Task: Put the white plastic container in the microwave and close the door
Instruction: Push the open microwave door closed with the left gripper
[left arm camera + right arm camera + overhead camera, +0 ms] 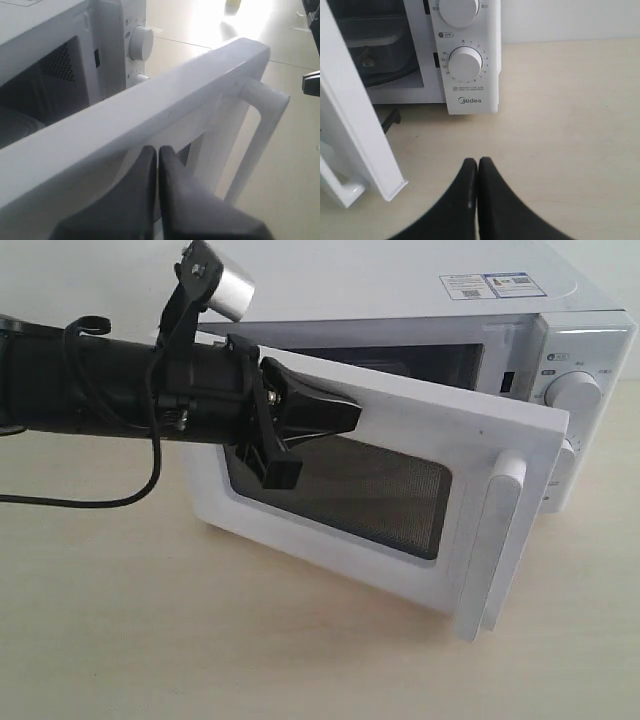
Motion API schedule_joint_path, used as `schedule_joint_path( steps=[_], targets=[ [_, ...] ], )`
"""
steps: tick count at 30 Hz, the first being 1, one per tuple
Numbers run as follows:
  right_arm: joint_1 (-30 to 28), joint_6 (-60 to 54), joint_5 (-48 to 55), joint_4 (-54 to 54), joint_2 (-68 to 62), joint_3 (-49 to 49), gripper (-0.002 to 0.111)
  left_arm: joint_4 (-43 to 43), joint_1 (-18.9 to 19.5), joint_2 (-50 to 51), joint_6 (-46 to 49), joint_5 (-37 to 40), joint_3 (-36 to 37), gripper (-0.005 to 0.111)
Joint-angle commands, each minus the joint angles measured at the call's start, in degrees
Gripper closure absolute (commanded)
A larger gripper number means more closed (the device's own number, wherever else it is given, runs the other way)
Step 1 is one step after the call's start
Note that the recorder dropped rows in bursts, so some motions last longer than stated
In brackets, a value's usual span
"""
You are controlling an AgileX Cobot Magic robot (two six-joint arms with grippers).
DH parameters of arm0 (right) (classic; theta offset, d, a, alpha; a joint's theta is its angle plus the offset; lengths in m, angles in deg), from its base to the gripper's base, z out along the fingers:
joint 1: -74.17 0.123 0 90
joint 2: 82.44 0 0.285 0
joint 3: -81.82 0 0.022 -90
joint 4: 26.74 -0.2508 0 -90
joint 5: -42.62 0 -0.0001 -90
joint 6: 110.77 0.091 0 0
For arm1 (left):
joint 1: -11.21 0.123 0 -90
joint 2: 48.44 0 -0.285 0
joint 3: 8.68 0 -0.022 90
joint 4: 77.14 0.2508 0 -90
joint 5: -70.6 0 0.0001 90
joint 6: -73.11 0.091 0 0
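The white microwave (400, 290) stands at the back with its door (400, 570) swung partly open. My left gripper (352, 416) is shut and empty, its tip against the door's outer face just above the dark mesh window (350, 495). In the left wrist view the shut gripper (157, 150) lies under the door's top edge (150, 105), close to the bar handle (265, 115). Inside the cavity the white plastic container (370, 35) sits on the glass turntable. My right gripper (478, 161) is shut on nothing, above the table in front of the dial panel (465, 64).
The light wooden table (150, 640) spreads out in front of the microwave. A black cable (120, 498) hangs from the left arm. The door's free edge and handle (500, 540) jut out toward the front right.
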Motion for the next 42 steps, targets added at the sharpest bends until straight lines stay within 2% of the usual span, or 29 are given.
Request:
schedule_joint_path(
  steps=[1,5,13,15,36,42],
  targets=[
    [-0.09,-0.15,-0.17,0.5,0.29,0.0,0.108,-1.72,-0.44,1.66,0.42,-0.52,-2.22,0.103],
    [-0.09,-0.15,-0.17,0.5,0.29,0.0,0.108,-2.2,-0.44,1.65,0.42,-0.94,-2.47,0.103],
    [-0.09,-0.15,-0.17,0.5,0.29,0.0,0.108,-2.5,-0.44,1.78,0.09,-10.55,-3.93,0.103],
    [-0.09,-0.15,-0.17,0.5,0.29,0.0,0.108,-2.5,-0.44,1.78,0.09,-10.96,-4.74,0.103],
    [-0.09,-0.15,-0.17,0.5,0.29,0.0,0.108,-2.5,-0.44,7.91,1.68,-10.96,-9.94,0.103],
    [-0.09,-0.15,-0.17,0.5,0.29,0.0,0.108,-2.5,-0.44,7.75,0.83,-2.74,-9.71,0.103]
  ],
)
